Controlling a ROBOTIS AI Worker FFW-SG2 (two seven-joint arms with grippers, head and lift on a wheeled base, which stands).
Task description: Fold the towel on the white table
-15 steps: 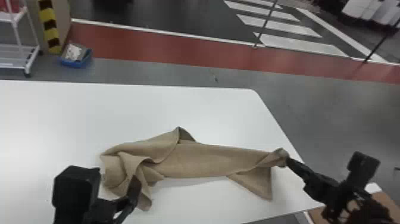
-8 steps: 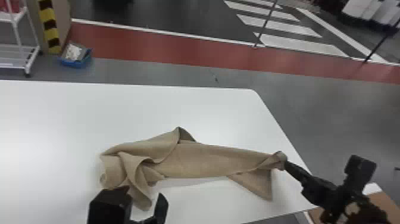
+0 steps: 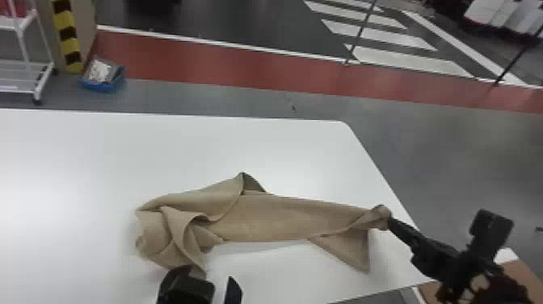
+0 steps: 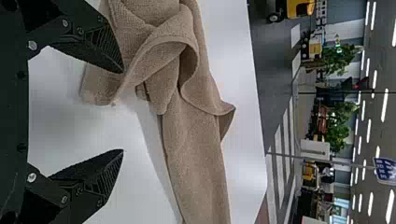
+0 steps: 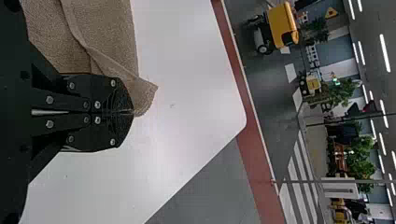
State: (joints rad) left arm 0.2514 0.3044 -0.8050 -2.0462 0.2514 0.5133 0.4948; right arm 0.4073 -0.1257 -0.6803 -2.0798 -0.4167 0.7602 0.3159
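Starting at the far left of the head view, we see a white rack (image 3: 25, 44) on the grey floor (image 3: 202, 95), then a post with yellow and black stripes (image 3: 68, 36), and a blue bin (image 3: 103, 85) with pale stuff in it. A red strip (image 3: 242, 62) edged with a white line runs across the floor behind the white table (image 3: 101, 161). The tabletop is smooth and pale, with a soft shine and a rounded far right corner.

On it lies our brown towel (image 3: 283, 218), rumpled and folded over itself at its left end, drawn out long toward the right, with one flap hanging toward the near side. At the near side of the rumpled end is our left gripper (image 3: 210, 273), its fingers spread wide with nothing held between them. Our right gripper (image 3: 388, 221) is near the table's right edge, its fingers clenched on the towel's right end; a small corner pokes out past the tips.

Farther right, we find white crossing stripes (image 3: 408, 58) on the dark ground, a thin pole (image 3: 359, 32) standing near them, white containers (image 3: 505, 16) in the upper right, and a brown board (image 3: 523, 275) low beside the table. Our right wrist view adds a yellow cart (image 5: 282, 25), leafy plants (image 5: 359, 151) and ceiling lights (image 5: 384, 52).
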